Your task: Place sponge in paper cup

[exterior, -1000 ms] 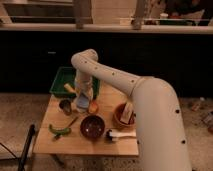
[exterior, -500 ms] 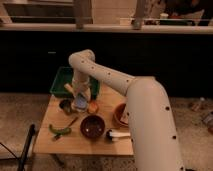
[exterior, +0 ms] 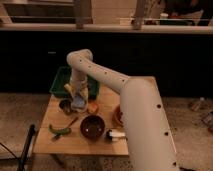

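One gripper [exterior: 78, 96] low near left edge of desk [exterior: 75, 143], beside the dark metal cup | grip: cannot tell | step: reaching, judged | next: open the fingers further.

On the bench [exterior: 75, 145], the tool [exterior: 78, 100] hangs behind and left of the front bowl [exterior: 92, 126]. The metal cup [exterior: 65, 106] stands farther left of that bowl; the tray [exterior: 61, 82] lies well behind it.

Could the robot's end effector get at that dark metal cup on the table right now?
Probably yes. The end effector hangs low over the table, close beside the dark metal cup, with nothing visible between them.
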Controlling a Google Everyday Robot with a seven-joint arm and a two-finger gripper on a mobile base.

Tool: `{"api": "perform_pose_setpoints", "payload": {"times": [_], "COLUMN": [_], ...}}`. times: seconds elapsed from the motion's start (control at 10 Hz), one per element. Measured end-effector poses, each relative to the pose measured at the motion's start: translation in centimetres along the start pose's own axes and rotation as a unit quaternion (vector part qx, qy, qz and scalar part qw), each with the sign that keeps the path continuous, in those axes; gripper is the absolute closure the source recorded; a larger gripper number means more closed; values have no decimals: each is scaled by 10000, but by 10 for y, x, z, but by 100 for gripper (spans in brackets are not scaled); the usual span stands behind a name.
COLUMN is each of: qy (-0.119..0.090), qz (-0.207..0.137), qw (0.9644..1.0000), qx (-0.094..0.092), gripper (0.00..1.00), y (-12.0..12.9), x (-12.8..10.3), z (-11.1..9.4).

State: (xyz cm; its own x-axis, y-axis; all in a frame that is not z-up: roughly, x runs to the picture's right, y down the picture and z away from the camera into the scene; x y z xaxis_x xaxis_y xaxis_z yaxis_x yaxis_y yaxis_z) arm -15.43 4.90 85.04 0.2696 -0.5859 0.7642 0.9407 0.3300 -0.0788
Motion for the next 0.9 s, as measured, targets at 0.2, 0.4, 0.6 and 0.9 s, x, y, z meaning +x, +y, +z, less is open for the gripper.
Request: {"api": "perform_pose_setpoints", "payload": {"times": [0.2,0.4,0.6,0.9], "qy": [-45,-62,-55,36], "qz": [27,25,27,48], "qw": [10000,10000,10000,9999], "qx": [-26,-54,-70,-108], "gripper": [47,27,20,20], "y": [-2,-4,-4,-3], "x": [2,2,2,3], "z": [2,3,3,-3]}}
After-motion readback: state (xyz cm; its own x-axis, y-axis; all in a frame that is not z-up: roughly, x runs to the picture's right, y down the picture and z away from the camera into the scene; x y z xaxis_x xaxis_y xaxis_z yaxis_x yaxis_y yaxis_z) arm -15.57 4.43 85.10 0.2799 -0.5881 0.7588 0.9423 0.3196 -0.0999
